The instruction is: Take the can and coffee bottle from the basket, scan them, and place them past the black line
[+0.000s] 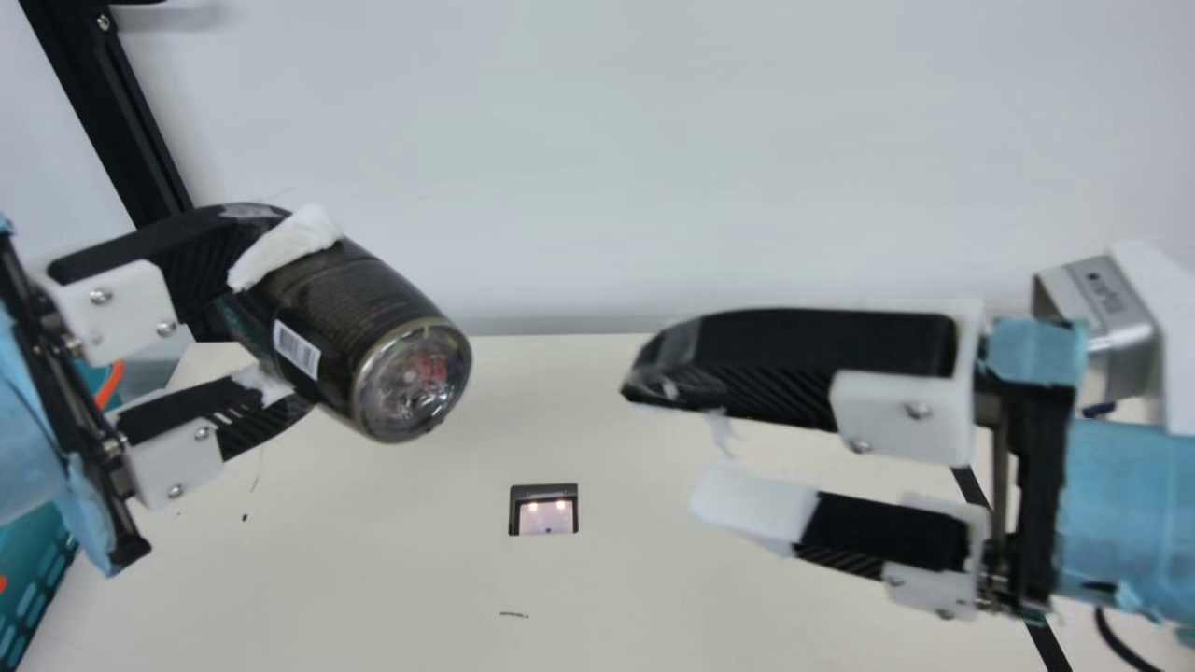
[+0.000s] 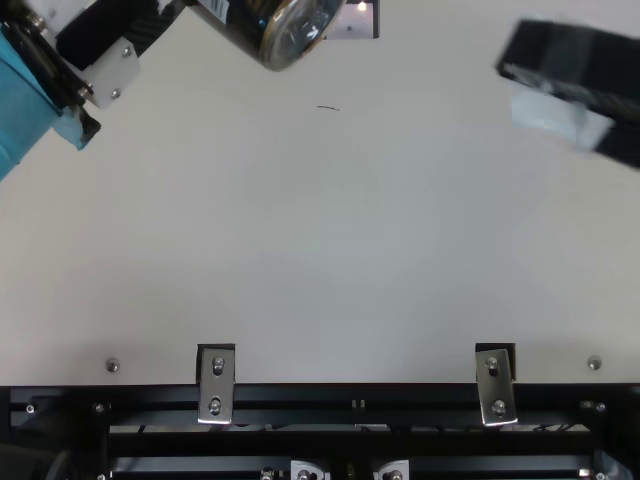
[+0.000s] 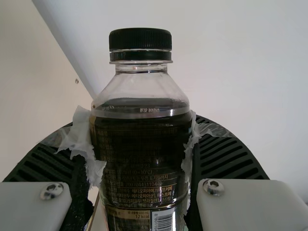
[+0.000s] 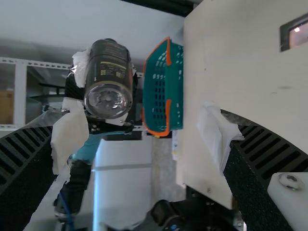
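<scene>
Coffee bottle (image 1: 369,313), gripped by left end effector (image 1: 280,315)

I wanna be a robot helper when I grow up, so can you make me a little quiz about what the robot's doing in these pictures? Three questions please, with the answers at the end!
1. True or false: the right gripper has something squeezed between its fingers.

2. Pick one. What colour are the handles of the basket?
A) purple
B) orange
C) white

3. Fill in the gap: the left gripper is holding up the ______.

Key: 1. false; 2. B; 3. coffee bottle
</scene>
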You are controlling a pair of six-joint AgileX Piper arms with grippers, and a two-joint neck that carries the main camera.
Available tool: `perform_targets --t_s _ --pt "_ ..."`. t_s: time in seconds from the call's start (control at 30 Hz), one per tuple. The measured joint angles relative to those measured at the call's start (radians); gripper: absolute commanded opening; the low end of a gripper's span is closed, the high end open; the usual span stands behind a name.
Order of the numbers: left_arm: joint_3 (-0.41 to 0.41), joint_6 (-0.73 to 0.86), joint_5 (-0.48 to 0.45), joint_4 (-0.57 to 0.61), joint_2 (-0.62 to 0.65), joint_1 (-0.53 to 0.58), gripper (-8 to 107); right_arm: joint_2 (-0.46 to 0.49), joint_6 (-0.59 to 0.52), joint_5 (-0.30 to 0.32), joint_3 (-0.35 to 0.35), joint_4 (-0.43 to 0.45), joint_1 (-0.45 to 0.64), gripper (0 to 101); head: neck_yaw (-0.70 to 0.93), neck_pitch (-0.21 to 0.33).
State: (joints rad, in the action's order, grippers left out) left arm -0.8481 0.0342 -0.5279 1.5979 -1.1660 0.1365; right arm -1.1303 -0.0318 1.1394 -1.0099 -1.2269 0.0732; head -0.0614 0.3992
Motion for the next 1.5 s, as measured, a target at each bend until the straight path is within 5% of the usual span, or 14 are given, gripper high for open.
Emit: perform_targets --t_s 0.4,0.9,1.5 --pt "0.000 0.000 0.000 0.000 0.000 0.000 10 -0.112 0.140 -0.111 0.005 -0.173 -0.210 101 0.000 0.000" --pt "0.000 0.000 0.000 0.000 0.000 0.000 10 -0.206 0.099 -0.152 0.034 -0.346 -0.283 101 0.000 0.005" --pt "0.000 0.000 0.000 0.000 0.000 0.000 10 -0.322 0.054 -0.202 -0.054 -0.430 -0.363 101 0.000 0.000"
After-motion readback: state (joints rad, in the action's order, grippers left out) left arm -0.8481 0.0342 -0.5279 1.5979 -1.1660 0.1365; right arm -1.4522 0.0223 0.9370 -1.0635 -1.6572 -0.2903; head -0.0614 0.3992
